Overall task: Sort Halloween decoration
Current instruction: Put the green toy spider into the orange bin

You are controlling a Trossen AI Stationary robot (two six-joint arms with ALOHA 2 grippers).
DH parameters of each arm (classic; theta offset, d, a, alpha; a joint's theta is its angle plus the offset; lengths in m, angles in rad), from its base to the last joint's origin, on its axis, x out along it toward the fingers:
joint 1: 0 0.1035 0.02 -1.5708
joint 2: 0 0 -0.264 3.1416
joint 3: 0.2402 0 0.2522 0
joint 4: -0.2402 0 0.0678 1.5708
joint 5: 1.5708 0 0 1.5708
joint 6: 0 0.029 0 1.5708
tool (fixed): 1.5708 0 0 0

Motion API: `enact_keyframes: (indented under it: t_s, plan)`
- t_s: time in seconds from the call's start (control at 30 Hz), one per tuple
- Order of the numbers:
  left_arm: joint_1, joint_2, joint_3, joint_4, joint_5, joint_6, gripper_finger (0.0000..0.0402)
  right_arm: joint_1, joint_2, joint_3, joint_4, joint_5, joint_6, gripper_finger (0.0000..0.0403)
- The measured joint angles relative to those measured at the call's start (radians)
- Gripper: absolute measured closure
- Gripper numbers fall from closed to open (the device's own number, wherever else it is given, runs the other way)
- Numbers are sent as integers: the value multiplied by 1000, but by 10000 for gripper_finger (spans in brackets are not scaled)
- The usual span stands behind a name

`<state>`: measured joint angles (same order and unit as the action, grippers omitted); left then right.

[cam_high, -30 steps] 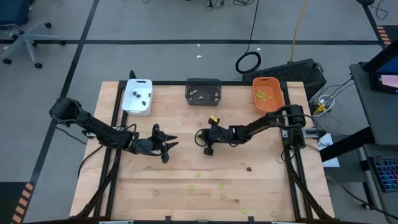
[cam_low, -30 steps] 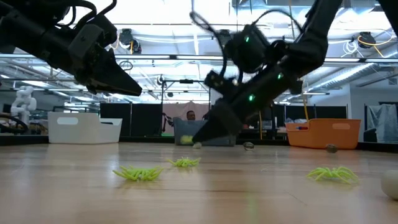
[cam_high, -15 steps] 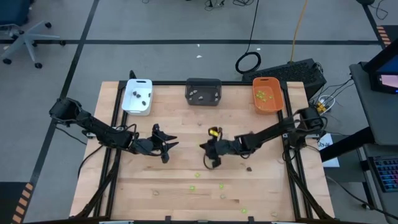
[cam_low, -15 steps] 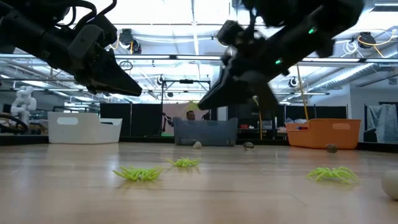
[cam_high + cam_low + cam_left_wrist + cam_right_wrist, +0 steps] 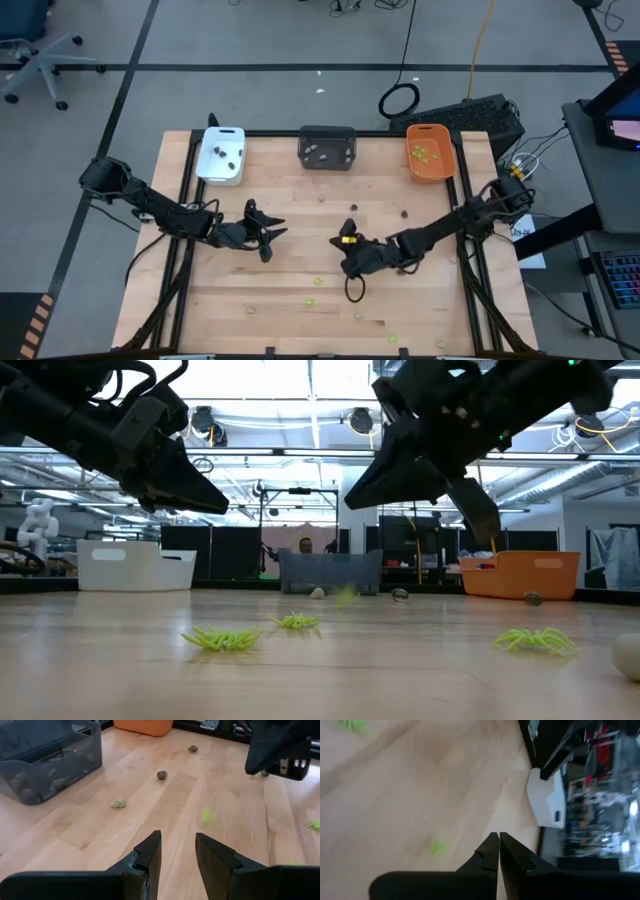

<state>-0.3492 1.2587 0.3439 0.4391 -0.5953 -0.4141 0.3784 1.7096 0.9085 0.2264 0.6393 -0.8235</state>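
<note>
White tray (image 5: 221,170) at the table's far left holds dark pieces (image 5: 231,155); grey tray (image 5: 327,147) in the middle holds pale ones; orange tray (image 5: 431,165) at the far right holds green ones (image 5: 421,153).

Left gripper (image 5: 268,236) is parked left of centre above the table, fingers part-spread, nothing between them. Just ahead of it, a pale piece (image 5: 118,803) and two dark pieces (image 5: 162,774) are seen loose on the wood, apart from each other.

Right gripper (image 5: 352,290) hangs over the near middle, fingers pressed together, nothing seen held. Green spiders (image 5: 224,638) are scattered on the near boards around it, one (image 5: 311,301) just to its left; whether any is touched cannot be told.

Pieces are judged very light, small and easily flicked away. Spiders look soft, thin-legged, bendy: best pinched at the body, not the legs. Lump-like dark and pale pieces look firmer, may roll or slip; a centred pinch across the widest part is advised.
</note>
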Motion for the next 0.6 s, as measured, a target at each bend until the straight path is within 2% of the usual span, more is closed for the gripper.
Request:
enact_keyframes:
  t_s: [0.13,0.27,0.37,0.47,0.6]
  plan:
    - [0,0,0,1,0,0,283,21,0,0,0,22,-90,403]
    - [0,0,0,1,0,-9,283,24,0,0,0,21,-51,403]
    - [0,0,0,0,0,-24,283,15,0,0,0,14,133,403]
    - [0,0,0,0,0,-25,283,-16,0,0,-3,-6,443,403]
    - [0,0,0,0,0,-26,283,-87,7,1,-39,-230,660,391]
